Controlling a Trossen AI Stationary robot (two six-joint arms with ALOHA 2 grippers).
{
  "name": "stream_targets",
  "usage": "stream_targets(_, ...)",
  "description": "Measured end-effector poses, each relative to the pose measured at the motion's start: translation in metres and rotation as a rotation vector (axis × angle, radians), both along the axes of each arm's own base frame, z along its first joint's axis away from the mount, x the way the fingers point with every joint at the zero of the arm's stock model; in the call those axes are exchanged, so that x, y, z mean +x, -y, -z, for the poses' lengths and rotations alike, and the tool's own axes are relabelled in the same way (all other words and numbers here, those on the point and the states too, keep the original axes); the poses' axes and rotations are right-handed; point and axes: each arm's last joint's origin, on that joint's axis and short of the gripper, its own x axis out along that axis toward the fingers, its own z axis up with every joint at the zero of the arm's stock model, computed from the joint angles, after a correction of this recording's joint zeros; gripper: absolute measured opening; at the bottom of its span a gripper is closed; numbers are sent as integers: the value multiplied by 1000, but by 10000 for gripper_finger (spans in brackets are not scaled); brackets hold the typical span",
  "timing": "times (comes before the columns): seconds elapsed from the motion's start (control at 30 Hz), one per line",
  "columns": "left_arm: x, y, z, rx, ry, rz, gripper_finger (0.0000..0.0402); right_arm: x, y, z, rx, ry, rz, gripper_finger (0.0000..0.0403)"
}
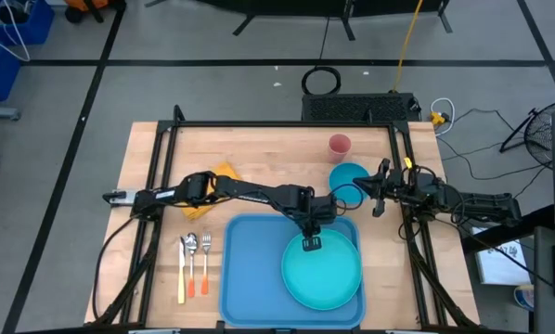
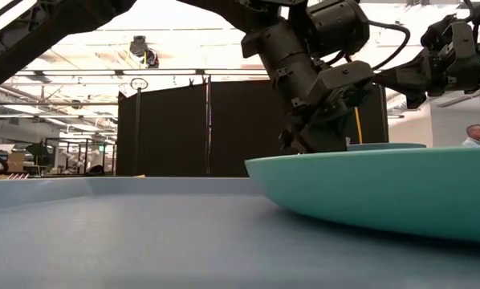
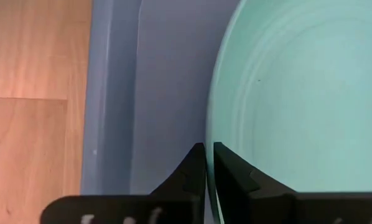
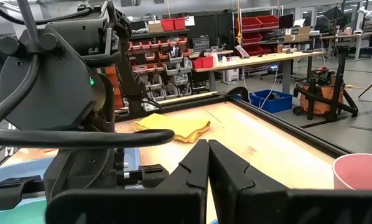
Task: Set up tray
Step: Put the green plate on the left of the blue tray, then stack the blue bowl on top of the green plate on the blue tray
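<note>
The blue tray (image 1: 251,269) lies at the table's near middle. A round turquoise plate (image 1: 322,273) sits in its right half, shown close in the low view (image 2: 384,193). My left gripper (image 1: 311,244) reaches across from the left and is shut on the plate's far rim. My right gripper (image 1: 376,191) hovers shut and empty just right of a blue bowl (image 1: 349,178), beyond the tray's far right corner. In the right wrist view its shut fingers (image 4: 208,158) point across the table at the left arm. My left gripper pinches the plate's far rim (image 3: 209,134) between its two fingers, one on the plate's inner side and one (image 3: 195,165) outside over the tray floor. It comes from above, pointing down. The plate lies in the tray; whether its far edge is raised does not show.
A pink cup (image 1: 340,145) stands beyond the bowl. A yellow cloth (image 1: 225,173) lies on the far left part of the table under the left arm. A spoon, fork and knife (image 1: 194,264) lie left of the tray. A person (image 2: 471,135) stands in the room behind.
</note>
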Motion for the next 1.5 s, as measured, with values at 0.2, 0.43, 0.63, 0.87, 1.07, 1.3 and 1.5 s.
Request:
stream_targets(0.2,1,-2,0,-3,7,6,43,0,0,0,0,0,0,0)
stream_targets(0.43,2,-2,-1,-7,18,7,107,0,0,0,0,0,-1,0)
stream_targets(0.63,-6,-2,-21,6,17,64,152,0,0,0,0,-1,-1,0)
stream_targets(0.87,-57,-4,-116,236,17,214,150,0,0,0,0,-2,-1,0)
stream_targets(1.07,-123,-6,-174,324,128,334,50,0,0,0,0,-4,-13,0)
stream_targets(1.3,-226,-34,-166,241,502,268,4,1,-1,1,0,-8,-32,0)
stream_targets(1.5,-303,-58,-116,206,875,160,2,1,-1,0,-17,-11,-29,0)
